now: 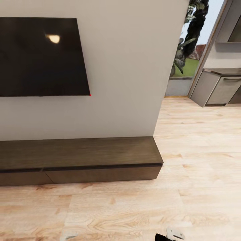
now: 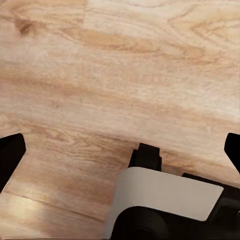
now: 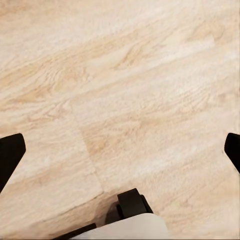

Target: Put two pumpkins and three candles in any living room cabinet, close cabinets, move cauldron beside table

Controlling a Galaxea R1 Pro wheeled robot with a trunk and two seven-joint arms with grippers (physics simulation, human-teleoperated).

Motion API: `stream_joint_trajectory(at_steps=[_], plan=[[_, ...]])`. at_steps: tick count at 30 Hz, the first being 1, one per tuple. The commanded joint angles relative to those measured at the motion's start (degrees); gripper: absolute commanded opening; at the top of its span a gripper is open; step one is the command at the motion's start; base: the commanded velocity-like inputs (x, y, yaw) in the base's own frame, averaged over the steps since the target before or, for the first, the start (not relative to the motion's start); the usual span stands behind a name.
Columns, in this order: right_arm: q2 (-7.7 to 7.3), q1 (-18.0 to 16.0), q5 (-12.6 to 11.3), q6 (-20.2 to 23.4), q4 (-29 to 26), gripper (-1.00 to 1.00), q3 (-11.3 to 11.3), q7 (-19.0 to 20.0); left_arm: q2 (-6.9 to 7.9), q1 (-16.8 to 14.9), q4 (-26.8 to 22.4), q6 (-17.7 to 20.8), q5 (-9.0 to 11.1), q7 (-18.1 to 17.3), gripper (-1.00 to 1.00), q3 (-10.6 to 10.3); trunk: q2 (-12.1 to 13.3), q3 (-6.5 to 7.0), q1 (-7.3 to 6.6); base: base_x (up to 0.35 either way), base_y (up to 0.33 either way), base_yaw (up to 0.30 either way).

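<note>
Against the white wall (image 1: 117, 83), low on the floor, runs the cabinet (image 1: 80, 160), a long dark-brown unit with a flat top and plain fronts split by thin dark seams. Every front in sight lies flush, so it reads as closed, and nothing stands on its top; what it holds inside cannot be told. Its right end stops just short of the wall's corner, which leaves bare wooden floor (image 1: 134, 207) in front for the robot to pull up to, likely why the view is aimed this way.

Above the cabinet hangs a black television (image 1: 40, 57), catching a small glint of light. Past the wall's edge to the right are grey kitchen cupboards (image 1: 217, 88) and a window with greenery (image 1: 187, 43).

Both arms seem held low, pointing down at the boards, a sensible carry pose while driving. The left gripper (image 2: 120, 145) has its dark fingertips wide apart with nothing between them, and the right gripper (image 3: 120, 145) is spread the same way, empty.
</note>
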Motion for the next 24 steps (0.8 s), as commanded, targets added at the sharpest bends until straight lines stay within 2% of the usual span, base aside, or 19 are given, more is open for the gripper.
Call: stream_joint_trajectory(at_steps=[1,5,15,19,24], plan=[[-0.05,0.0,-0.5,-0.1,0.4,1.0,0.5,-0.2,0.26,0.5,0.0,-0.4,0.4,0.3,1.0,-0.5,0.4,0.15,-0.23,0.0,0.0,0.0],[-0.29,0.0,-0.4,-0.1,2.1,1.0,0.5,-0.2,1.42,4.0,0.6,-2.9,0.2,0.3,1.0,-0.5,2.0,0.86,-1.11,0.0,0.0,0.0],[-0.15,0.6,-0.3,0.5,3.6,1.0,0.5,0.3,1.55,9.4,0.7,-3.3,-0.1,0.3,1.0,-0.8,6.0,2.66,-3.3,0.0,0.0,0.0],[0.01,0.9,-0.3,0.5,3.7,1.0,0.5,0.4,1.6,11.8,0.7,-3.3,-0.1,0.3,1.0,-0.9,6.0,2.66,-3.3,0.0,0.0,0.0],[0.11,0.9,-0.3,0.7,3.7,1.0,0.6,0.5,1.54,12.8,0.7,-3.2,-0.1,0.3,1.0,-0.9,6.0,2.66,-3.3,0.0,0.0,0.0]])
